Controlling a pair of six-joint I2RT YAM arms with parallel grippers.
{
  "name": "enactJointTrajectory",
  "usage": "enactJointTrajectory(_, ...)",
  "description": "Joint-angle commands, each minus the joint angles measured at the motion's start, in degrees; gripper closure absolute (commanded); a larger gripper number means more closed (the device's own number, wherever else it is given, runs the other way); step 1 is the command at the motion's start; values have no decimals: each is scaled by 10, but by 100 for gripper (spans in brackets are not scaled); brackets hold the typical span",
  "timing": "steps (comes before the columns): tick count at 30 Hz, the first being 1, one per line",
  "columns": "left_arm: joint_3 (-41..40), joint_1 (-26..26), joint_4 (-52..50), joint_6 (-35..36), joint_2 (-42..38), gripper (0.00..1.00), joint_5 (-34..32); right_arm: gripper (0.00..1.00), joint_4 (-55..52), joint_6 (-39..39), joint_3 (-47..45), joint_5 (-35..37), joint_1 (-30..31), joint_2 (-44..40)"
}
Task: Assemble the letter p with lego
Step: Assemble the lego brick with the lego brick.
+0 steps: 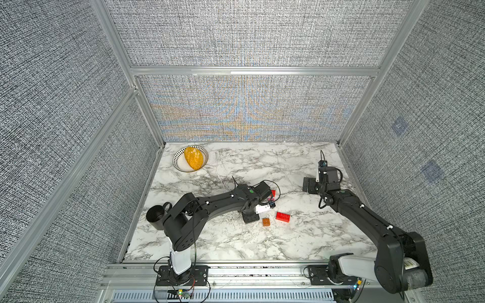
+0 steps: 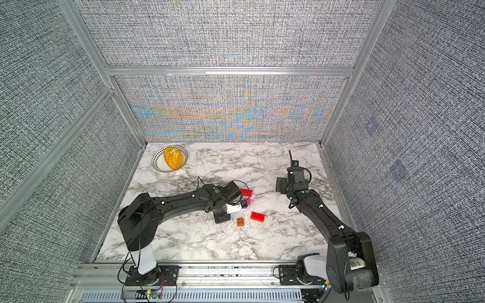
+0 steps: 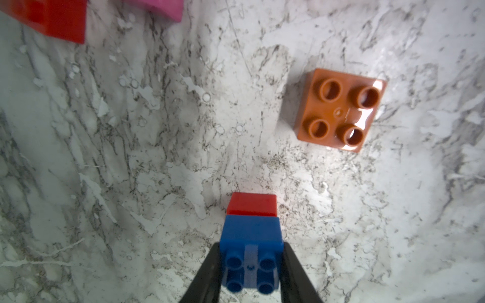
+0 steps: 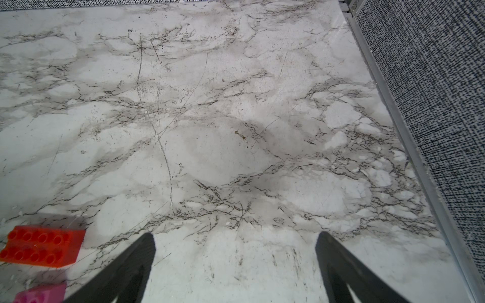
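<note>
I judge the letter P as only begun. The left jaws are closed on the blue brick (image 3: 251,233), and a small red brick (image 3: 252,204) is already pressed onto it, so I hold a stack of two just above the counter (image 3: 131,157). The orange brick (image 3: 338,110) lies loose nearby, studs up, with one long red brick (image 1: 283,216) just beside it. The other long red brick (image 2: 246,192) and the pink brick (image 2: 248,201) lie near each other but apart. The right jaws stand wide open and empty over bare counter, well apart from the bricks. Four pieces are not yet joined.
</note>
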Motion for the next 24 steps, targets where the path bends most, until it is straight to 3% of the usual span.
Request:
enactJointTrajectory(1,-4,0,3,-6,7,79,9,2,-3,1,3,-1,0,1)
enactJointTrajectory(24,-42,4,39,-27,24,79,52,2,-4,2,5,-7,0,3)
